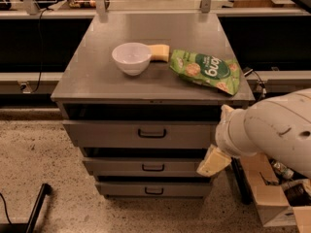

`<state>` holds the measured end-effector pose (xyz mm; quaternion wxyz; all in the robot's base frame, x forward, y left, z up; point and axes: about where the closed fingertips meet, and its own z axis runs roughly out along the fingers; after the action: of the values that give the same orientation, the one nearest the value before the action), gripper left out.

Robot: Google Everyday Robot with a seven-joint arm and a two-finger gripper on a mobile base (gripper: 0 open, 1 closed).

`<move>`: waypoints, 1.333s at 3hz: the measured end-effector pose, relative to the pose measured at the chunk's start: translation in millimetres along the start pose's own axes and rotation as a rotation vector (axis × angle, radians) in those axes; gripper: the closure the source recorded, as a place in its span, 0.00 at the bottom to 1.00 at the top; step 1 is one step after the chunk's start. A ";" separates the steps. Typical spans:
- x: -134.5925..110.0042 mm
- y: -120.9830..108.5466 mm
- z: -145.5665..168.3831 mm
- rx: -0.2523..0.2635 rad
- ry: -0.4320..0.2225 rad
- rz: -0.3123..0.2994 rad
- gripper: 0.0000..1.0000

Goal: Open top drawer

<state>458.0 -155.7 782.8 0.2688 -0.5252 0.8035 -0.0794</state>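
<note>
The top drawer is the wide grey metal front just under the cabinet top, with a small dark loop handle at its centre. It sits about flush with the cabinet, with a dark gap above it. Two similar grey drawer fronts, the middle drawer and the bottom drawer, lie below it. My gripper is a cream-coloured tip on the big white arm at the right. It hangs in front of the right end of the middle drawer, below and well right of the top handle, touching nothing I can see.
On the cabinet top stand a white bowl, a yellow sponge right beside it, and a green snack bag near the right edge. A cardboard box of clutter sits on the floor at right. A black leg stands lower left.
</note>
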 end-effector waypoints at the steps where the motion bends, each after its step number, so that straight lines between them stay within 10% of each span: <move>1: -2.1 -1.2 -0.4 0.004 -0.004 -0.002 0.00; 4: 3.4 12.8 55.7 0.014 -0.076 -0.128 0.00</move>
<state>475.4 -144.5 729.4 0.2970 -0.5764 0.7568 -0.0821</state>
